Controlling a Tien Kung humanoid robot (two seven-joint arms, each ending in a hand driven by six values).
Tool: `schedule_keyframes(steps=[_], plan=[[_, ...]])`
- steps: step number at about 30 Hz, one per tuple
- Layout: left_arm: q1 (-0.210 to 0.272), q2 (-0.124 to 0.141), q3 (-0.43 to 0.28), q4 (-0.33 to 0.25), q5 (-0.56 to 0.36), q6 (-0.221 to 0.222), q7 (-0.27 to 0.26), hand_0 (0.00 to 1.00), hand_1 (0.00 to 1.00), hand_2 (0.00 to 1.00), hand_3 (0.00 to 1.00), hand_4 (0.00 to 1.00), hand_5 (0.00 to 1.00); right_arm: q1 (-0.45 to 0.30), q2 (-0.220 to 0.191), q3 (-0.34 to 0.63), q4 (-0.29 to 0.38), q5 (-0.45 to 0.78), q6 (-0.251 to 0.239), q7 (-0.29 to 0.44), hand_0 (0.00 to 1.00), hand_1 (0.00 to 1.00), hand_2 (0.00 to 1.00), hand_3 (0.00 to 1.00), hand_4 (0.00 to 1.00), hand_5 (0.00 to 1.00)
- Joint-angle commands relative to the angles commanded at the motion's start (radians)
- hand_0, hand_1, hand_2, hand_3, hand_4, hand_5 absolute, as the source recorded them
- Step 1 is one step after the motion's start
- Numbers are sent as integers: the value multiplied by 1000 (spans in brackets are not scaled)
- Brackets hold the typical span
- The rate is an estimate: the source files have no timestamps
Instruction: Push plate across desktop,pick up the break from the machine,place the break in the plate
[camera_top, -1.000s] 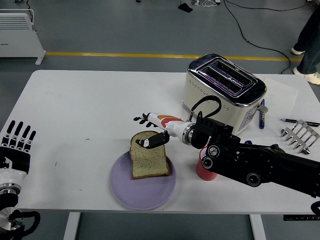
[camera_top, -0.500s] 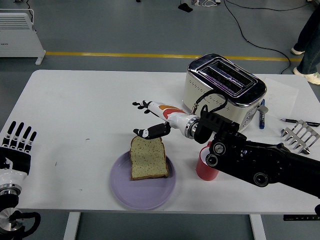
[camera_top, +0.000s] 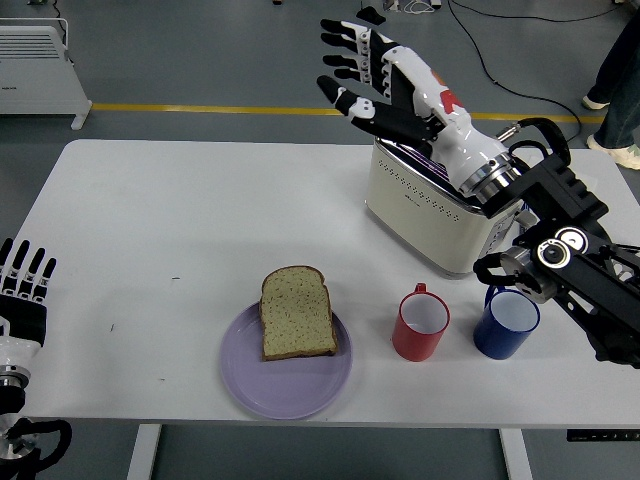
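Raised since half a second ago: right hand (camera_top: 385, 75), formerly low beside the bread, now high over the toaster's far-left corner, fingers spread, holding nothing; its black arm enters from the right edge.

Left hand (camera_top: 22, 285): at the left edge, beside the surface's near-left corner, fingers extended, empty.

Bread (camera_top: 296, 312): one slice, lying flat on the purple plate (camera_top: 285, 378), covering its upper middle.

Plate: near the front edge of the surface, centre-left.

Red mug (camera_top: 420, 324): upright, right of the plate, apart from it.

Blue mug (camera_top: 505, 323): upright, just right of the red mug, partly behind the arm.

Toaster (camera_top: 435, 215): cream body, chrome top, behind the mugs.

Surface (camera_top: 170, 220): white, bare across its left third.

Room: grey floor; yellow floor line (camera_top: 200, 108) running beyond the far edge; white radiator (camera_top: 35, 58) at upper left; black cables at upper right; a person's leg and shoe (camera_top: 620, 100) at the right edge.
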Motion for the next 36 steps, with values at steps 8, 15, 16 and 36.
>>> schedule_keyframes(steps=[8,15,16,36], plan=[[3,0,-12,-1,0,2,0,792,781,805,761,553,998,-168,-30,329,-61,331,2,89,809,789,824,822,600,438],[3,0,-17,-3,0,3,1,792,781,805,761,554,998,-314,-24,561,-161,473,22,99,812,792,820,828,580,451],[4,0,-17,-4,-1,3,2,792,781,805,761,554,998,-336,-17,581,-179,488,30,97,812,792,820,828,580,451],[29,0,-15,-11,-2,7,3,791,781,805,759,556,998,-623,103,758,-291,406,145,46,816,793,820,823,560,453]])
